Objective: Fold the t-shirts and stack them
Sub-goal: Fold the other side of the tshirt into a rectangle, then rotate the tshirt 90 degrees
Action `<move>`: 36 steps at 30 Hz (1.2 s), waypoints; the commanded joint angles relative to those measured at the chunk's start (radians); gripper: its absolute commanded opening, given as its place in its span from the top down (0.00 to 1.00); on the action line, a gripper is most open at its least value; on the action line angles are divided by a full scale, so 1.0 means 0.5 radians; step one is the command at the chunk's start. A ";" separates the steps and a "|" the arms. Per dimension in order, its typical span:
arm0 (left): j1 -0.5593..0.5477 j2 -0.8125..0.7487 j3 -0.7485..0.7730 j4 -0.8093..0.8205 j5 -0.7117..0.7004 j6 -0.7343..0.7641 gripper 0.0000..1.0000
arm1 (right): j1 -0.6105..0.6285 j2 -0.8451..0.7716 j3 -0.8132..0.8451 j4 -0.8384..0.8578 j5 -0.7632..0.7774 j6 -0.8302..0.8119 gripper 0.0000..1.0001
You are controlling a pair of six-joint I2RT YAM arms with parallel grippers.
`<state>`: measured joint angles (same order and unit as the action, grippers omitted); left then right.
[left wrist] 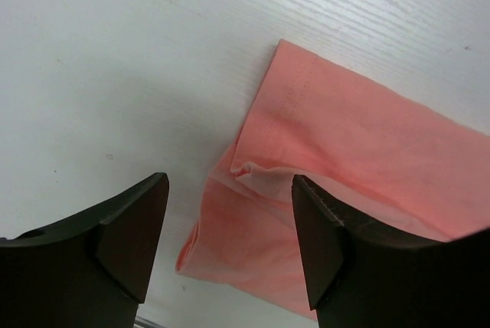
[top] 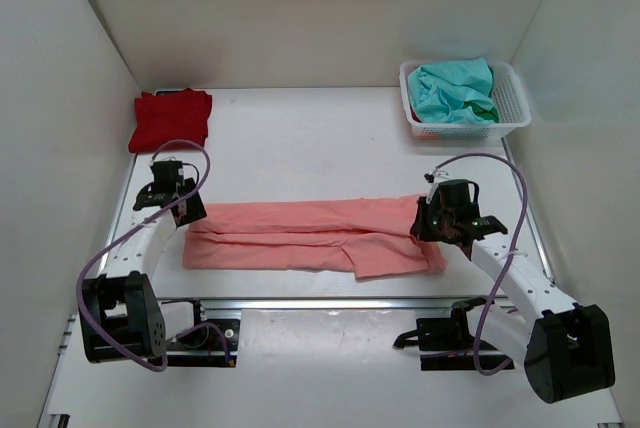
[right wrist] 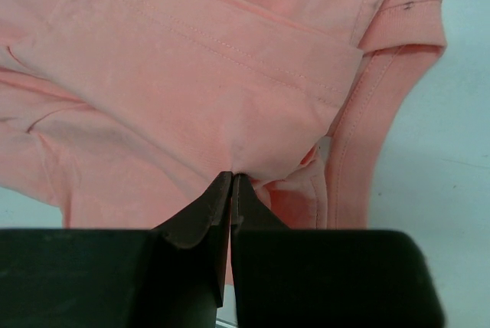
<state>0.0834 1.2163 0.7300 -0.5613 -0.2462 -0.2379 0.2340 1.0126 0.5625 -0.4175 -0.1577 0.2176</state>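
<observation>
Folding stage: we judge the salmon-pink t-shirt (top: 310,236) already folded lengthwise into a long band, lying across the table (top: 320,148) toward six o'clock; a crosswise fold looks due next.
At ten o'clock: the red t-shirt (top: 171,119) lies folded, which we take for the base of the stack.
Band's nine o'clock end: the left gripper (top: 172,191) hangs over the corner with its fingers apart and nothing in them, likely poised to take that end.
Left wrist view: we see what the overhead view cannot, namely the left gripper (left wrist: 228,198) straddling a crumpled, doubled corner; whether the fingers touch the cloth we cannot tell.
Band's three o'clock end: the right gripper (top: 443,218) sits low on the cloth beside a sleeve.
Right wrist view: only here do the right gripper (right wrist: 231,182) tips show pressed together on a pucker of pink cloth, so we judge it shut over the cloth but about to open.
At two o'clock: the teal-green t-shirt (top: 452,88) lies bunched in the basket (top: 465,131), unfolded, waiting its turn.
</observation>
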 commanded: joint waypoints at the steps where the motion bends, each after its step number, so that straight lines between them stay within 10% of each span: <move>1: -0.007 -0.113 0.049 0.024 0.004 -0.098 0.24 | 0.023 -0.065 -0.036 0.062 -0.016 0.016 1.00; 6: -0.059 -0.070 0.114 0.040 0.115 -0.141 0.27 | 0.001 -0.095 -0.094 -0.054 0.036 0.055 1.00; 14: -0.252 0.175 0.291 0.037 0.272 -0.135 0.31 | -0.029 0.005 0.139 -0.294 0.245 0.325 0.64; 29: -0.627 1.015 0.660 -0.454 0.287 -0.331 0.42 | 0.287 1.348 0.896 -0.352 0.221 0.390 0.84; 36: -0.878 0.997 0.580 -0.583 0.608 -0.463 0.47 | 0.278 2.302 2.248 -0.508 0.086 0.167 0.83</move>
<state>-0.2909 1.7317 1.0420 -0.7898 -0.0631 -0.4191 0.3725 2.0354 1.4796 -0.7235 -0.0769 0.3618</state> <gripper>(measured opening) 0.540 0.170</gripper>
